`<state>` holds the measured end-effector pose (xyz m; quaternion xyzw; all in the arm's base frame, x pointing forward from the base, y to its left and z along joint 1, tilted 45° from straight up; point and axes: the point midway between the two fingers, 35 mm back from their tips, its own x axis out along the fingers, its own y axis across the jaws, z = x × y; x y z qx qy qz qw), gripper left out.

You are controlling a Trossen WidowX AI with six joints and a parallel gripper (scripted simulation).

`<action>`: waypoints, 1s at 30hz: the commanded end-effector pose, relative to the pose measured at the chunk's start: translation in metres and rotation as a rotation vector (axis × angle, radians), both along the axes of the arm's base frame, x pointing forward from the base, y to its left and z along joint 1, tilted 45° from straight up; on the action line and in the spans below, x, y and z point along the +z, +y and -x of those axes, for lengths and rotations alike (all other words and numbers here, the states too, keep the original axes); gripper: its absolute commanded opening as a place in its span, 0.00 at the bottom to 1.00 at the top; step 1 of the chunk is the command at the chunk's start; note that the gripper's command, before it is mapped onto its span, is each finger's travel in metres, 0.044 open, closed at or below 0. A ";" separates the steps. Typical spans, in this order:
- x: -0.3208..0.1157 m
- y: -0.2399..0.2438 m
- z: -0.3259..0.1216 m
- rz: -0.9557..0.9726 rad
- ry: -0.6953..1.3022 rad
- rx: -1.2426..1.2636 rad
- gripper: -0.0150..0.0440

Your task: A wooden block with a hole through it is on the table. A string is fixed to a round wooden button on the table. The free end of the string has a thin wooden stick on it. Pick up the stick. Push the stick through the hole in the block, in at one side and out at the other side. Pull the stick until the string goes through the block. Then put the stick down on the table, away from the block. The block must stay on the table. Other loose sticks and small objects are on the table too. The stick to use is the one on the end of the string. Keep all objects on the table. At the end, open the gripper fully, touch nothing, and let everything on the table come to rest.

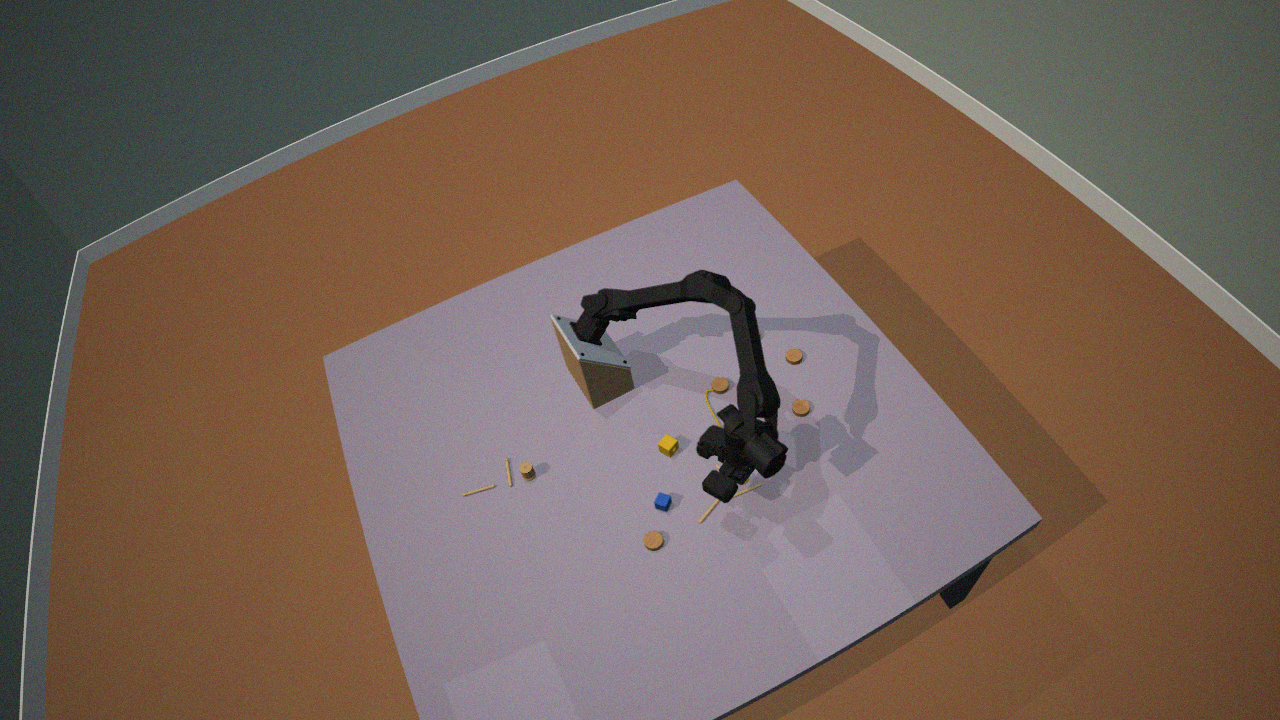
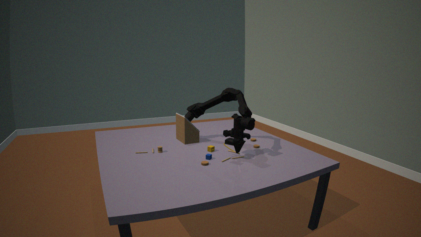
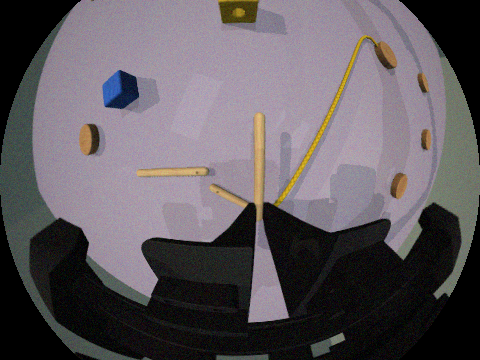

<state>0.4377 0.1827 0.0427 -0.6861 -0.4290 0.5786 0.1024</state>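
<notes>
My gripper (image 1: 720,488) (image 2: 237,150) (image 3: 258,208) is shut on the thin wooden stick (image 3: 259,160), which juts straight out from the fingertips just above the table. The yellow string (image 3: 327,123) runs from the held end of the stick to the round wooden button (image 3: 386,55) (image 1: 719,385) on the table. The small yellow block (image 1: 667,445) (image 2: 210,148) (image 3: 238,3), with a dark hole in its face, sits on the table left of the gripper in the top and exterior views. It is apart from the stick.
Two loose sticks (image 3: 172,172) (image 3: 228,195) lie just by the fingertips. A blue cube (image 1: 662,501), wooden discs (image 1: 654,540) (image 1: 801,407) (image 1: 793,356), and a short peg (image 1: 527,470) with two more sticks lie around. The arm's wooden wedge mount (image 1: 595,362) stands behind.
</notes>
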 end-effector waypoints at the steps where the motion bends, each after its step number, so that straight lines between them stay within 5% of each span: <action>1: -0.010 0.000 0.002 -0.003 0.006 0.004 0.25; 30: -0.023 -0.007 0.014 -0.002 0.007 0.006 0.25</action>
